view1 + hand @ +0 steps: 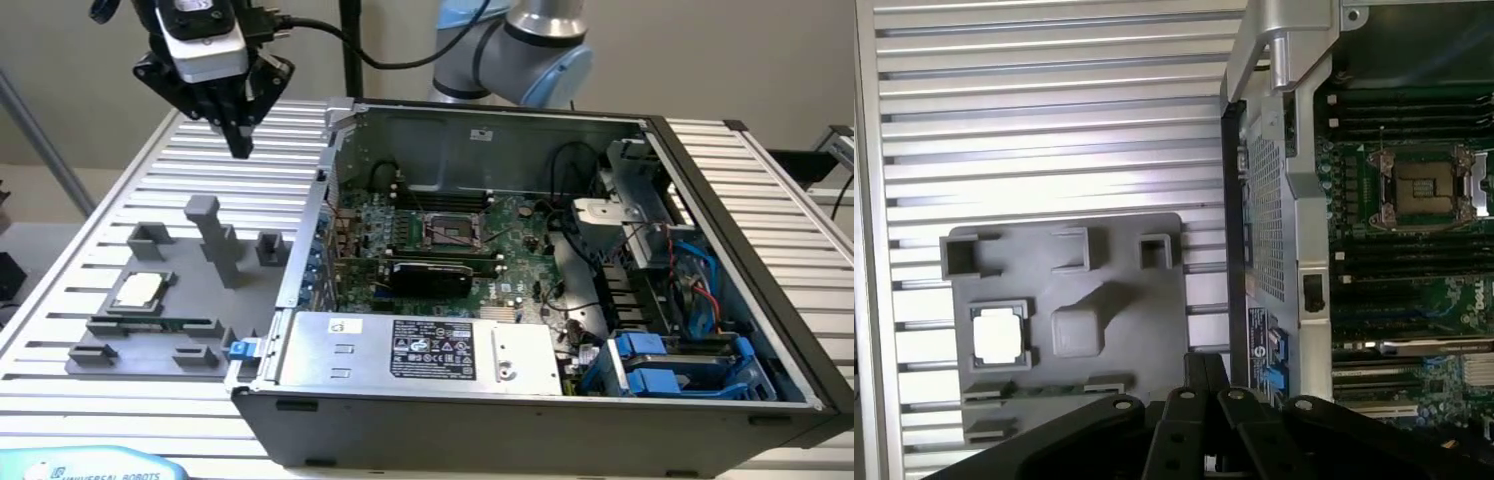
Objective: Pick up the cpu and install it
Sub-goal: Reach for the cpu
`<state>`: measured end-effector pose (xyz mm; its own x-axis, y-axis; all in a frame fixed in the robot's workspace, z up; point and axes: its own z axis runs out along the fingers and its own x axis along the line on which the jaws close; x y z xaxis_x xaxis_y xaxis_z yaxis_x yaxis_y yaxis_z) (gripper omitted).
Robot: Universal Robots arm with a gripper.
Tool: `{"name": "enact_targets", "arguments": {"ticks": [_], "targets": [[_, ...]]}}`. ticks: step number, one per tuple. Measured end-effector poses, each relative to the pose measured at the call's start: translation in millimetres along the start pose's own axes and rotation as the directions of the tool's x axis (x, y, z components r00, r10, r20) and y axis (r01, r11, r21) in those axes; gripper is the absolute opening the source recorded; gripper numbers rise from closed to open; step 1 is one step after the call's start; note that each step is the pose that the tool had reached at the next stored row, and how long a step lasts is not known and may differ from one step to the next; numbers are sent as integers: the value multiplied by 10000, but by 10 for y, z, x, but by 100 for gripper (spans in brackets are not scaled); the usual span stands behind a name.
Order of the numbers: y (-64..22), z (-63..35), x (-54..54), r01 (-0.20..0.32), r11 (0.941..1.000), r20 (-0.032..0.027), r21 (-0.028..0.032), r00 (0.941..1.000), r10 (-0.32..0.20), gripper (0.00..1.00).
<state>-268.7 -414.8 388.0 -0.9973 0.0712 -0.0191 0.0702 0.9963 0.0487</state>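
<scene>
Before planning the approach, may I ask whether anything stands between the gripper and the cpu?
The tray's tall post does. The shut gripper hangs above the table; the cpu lies uncovered in its grey tray, the tall post beside it on the exterior view's right.

Note the colours: your cpu [139,290] is silvery-beige with a pale rim. The tray [194,295] is dark grey. The table [80,230] is pale with parallel ribbed slats. The motherboard [514,225] is green. The power-supply box [314,355] is grey with a black label [434,350]. The hand [242,150] is black. The drive bays [654,365] are blue.

end effector [1206,372]: base cut off by wrist view's edge | power-supply label [434,350]: print too small to read
</scene>
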Motion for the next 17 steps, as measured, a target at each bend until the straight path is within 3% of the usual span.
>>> {"name": "enact_targets", "arguments": {"ticks": [17], "targets": [[-187, 92, 765, 1, 10000, 0, 0, 10000, -1, 11]]}}
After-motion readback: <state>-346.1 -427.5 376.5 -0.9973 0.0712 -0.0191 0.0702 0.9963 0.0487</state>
